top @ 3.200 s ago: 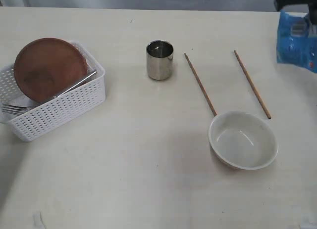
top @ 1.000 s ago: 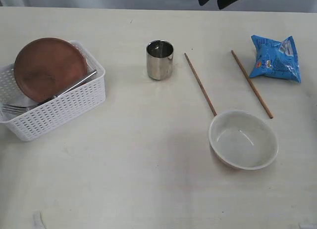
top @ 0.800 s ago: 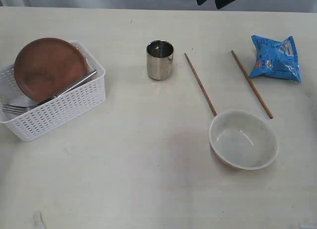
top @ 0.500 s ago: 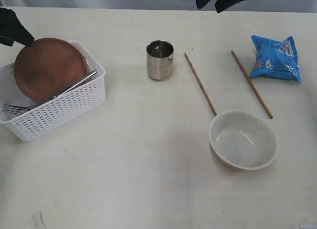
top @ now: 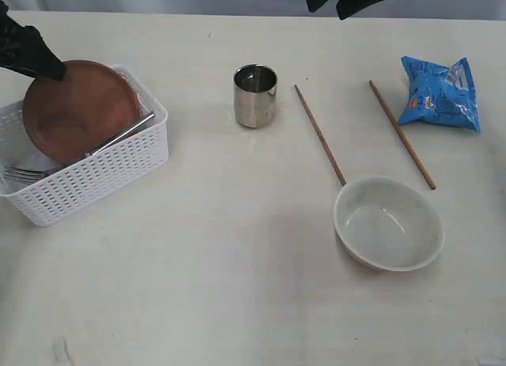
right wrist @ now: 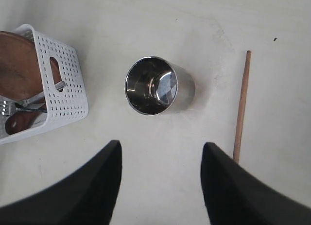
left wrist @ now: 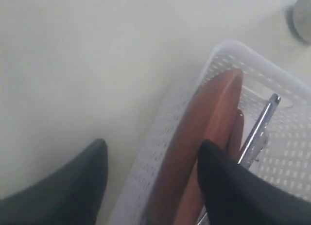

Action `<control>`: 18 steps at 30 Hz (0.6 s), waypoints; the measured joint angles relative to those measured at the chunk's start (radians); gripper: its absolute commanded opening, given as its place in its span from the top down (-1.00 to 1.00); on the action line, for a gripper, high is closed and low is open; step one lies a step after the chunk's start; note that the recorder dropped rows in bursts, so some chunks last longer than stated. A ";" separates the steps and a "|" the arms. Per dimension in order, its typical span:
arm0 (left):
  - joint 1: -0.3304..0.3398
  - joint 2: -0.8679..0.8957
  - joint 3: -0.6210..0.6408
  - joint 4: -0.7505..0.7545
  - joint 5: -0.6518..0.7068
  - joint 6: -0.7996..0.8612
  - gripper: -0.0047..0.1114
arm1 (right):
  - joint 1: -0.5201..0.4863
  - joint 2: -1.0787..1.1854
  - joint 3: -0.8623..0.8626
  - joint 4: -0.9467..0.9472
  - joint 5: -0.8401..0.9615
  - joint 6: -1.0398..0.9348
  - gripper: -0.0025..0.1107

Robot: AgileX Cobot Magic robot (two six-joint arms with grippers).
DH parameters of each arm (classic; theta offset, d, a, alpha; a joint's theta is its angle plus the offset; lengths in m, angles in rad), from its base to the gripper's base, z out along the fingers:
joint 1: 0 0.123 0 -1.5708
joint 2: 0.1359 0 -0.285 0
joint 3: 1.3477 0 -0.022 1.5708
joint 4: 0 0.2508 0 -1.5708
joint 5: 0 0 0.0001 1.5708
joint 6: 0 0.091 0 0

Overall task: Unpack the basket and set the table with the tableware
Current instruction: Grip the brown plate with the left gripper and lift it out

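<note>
While the pale cream table is taken up across its width, the white lattice basket is found at its left side in the exterior view. The brown round plate is propped on edge inside the basket, leaned against its far wall. The off-white bowl is set upright on the table toward the right front, and the blue snack bag is laid at the far right. Two wooden chopsticks are laid apart between cup and bag, the near end of one being just beside the bowl's rim. The steel cup is stood upright near the middle, well apart from the basket. A steel knife and fork are seen in the basket beside the plate. The left gripper is held spread wide, with the plate's rim and the basket's wall between its fingers; contact cannot be told. The right gripper is held spread over the table's far edge, beyond the cup and to its right, with nothing pinched.
</note>
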 measured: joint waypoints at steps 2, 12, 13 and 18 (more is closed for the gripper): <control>-0.001 0.000 0.000 -0.017 0.018 0.020 0.47 | 0.000 0.000 0.000 0.000 0.000 0.000 0.11; -0.002 0.002 0.000 -0.020 0.036 0.044 0.92 | 0.000 0.000 0.000 0.000 0.000 -0.008 0.11; -0.002 0.002 0.000 -0.020 0.036 0.044 0.92 | 0.000 0.000 0.000 0.000 0.000 -0.008 0.11; -0.002 0.002 0.000 -0.020 0.036 0.055 0.92 | 0.000 0.000 0.000 0.000 0.000 -0.009 0.11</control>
